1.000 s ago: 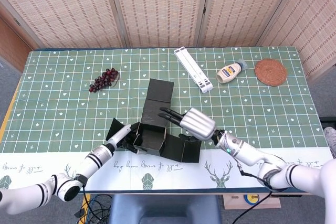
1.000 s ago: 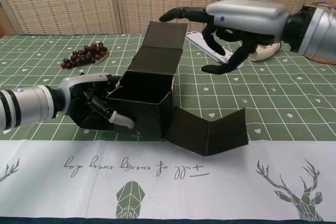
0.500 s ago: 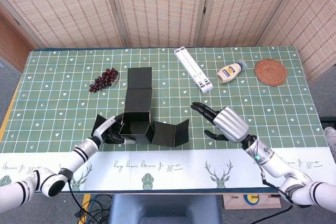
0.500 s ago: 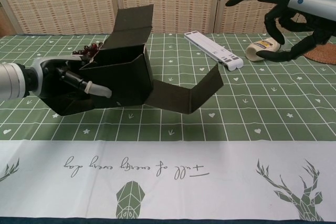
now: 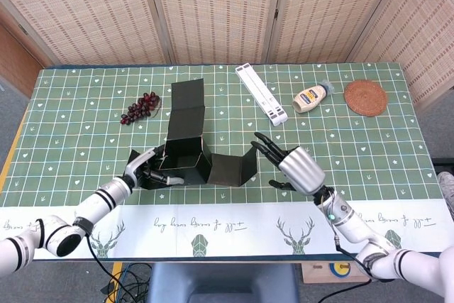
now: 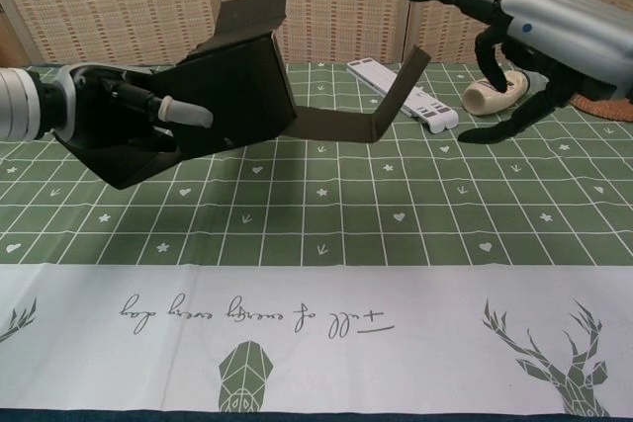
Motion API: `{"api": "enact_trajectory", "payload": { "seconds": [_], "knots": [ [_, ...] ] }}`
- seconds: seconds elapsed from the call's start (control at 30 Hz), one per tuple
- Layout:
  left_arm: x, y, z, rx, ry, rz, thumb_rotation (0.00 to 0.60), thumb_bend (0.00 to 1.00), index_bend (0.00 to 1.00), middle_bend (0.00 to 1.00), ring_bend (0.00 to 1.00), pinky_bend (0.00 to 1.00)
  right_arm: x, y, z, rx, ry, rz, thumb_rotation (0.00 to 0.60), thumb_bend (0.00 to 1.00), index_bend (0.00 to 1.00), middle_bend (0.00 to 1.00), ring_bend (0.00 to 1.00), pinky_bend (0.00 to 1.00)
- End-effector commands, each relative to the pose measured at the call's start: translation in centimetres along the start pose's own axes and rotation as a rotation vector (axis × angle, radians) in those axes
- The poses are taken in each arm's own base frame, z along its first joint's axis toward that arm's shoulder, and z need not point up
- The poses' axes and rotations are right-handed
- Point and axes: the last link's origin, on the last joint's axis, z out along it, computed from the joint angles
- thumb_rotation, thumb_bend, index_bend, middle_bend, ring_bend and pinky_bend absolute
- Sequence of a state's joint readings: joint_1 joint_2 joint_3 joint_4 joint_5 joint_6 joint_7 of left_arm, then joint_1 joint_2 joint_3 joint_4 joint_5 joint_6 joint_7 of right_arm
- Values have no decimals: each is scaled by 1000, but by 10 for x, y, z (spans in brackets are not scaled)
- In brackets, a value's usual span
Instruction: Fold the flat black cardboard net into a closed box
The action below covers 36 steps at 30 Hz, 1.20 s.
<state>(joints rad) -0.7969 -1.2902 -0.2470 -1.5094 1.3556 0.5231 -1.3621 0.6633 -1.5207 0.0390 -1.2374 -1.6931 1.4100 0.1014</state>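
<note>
Head view, box: the half-folded black cardboard box is held left of centre above the green worktop, one long flap reaching back toward the grapes, another flap lying out to its right.
Head view, left hand: the left hand grips the box's near-left wall.
Head view, right hand: the right hand hangs just right of the box's right flap, fingers spread and holding nothing; whether they touch the flap is unclear.
Head view, far side: a white strip, a squeeze bottle and a woven coaster lie along the back.
Chest view, box: the box is lifted clear of the worktop and tilted.
Chest view, left hand: the left hand clasps its side, one pale fingertip lying across the wall.
Chest view, right hand: the right hand is raised, fingers apart, empty.
</note>
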Motion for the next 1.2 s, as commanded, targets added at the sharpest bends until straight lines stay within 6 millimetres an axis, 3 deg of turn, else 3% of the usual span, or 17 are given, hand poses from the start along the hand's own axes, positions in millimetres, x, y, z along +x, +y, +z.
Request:
{"api": "enact_trajectory", "payload": {
  "seconds": [0.03, 0.3, 0.53, 0.9, 1.2],
  "knots": [
    [-1, 6, -1, 4, -7, -27, 600, 91, 174, 220, 633, 927, -9, -12, 12, 1, 78, -19, 600, 61, 0, 0, 678, 927],
    [2, 14, -7, 9, -10, -72, 600, 91, 168, 220, 633, 927, -26, -38, 35, 21, 190, 9, 600, 50, 0, 0, 632, 926],
    [5, 15, -12, 14, -10, -102, 600, 92, 167, 220, 633, 927, -36, -45, 42, 24, 224, 6, 600, 49, 0, 0, 599, 924],
    [7, 3, -11, 1, -36, 76, 600, 91, 172, 220, 631, 927, -29, -53, 57, 74, 276, -12, 600, 49, 0, 0, 595, 924],
    [1, -9, -5, -17, -55, 172, 600, 92, 181, 220, 629, 927, -25, -60, 71, 130, 212, -83, 600, 51, 0, 0, 595, 924]
  ]
}}
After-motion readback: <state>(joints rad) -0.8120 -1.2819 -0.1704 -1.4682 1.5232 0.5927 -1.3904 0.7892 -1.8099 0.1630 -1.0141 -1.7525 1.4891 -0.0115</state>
